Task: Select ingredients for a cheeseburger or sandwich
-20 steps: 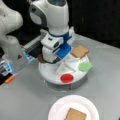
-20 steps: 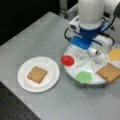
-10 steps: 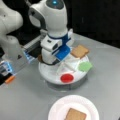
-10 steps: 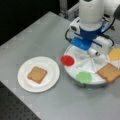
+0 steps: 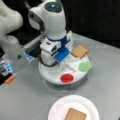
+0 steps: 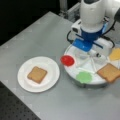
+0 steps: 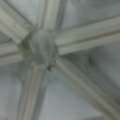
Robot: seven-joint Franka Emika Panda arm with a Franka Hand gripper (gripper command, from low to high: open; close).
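My gripper [image 5: 60, 60] hangs low over the middle of the white sectioned tray [image 5: 50, 75], and its wide hand covers the tray's rear sections. The wrist view is filled by the tray's hub [image 7: 42, 47] and the dividers spreading out from it. No fingers show there. In the tray lie a tan bread square [image 5: 79, 51], a green lettuce piece [image 5: 85, 66] and a red disc [image 5: 67, 78]. A front view also shows the yellow cheese square [image 6: 115, 54] to the right of the gripper [image 6: 93, 53]. The patty is hidden. A second bread square [image 6: 37, 74] lies alone on the white plate [image 6: 51, 65].
The tray stands on a grey metal table [image 6: 37, 32]. The arm's white base [image 5: 12, 47] and a lit blue and orange box [image 5: 7, 72] stand at a front view's left. A dark perforated surface [image 6: 15, 110] borders the table at a front view's bottom left.
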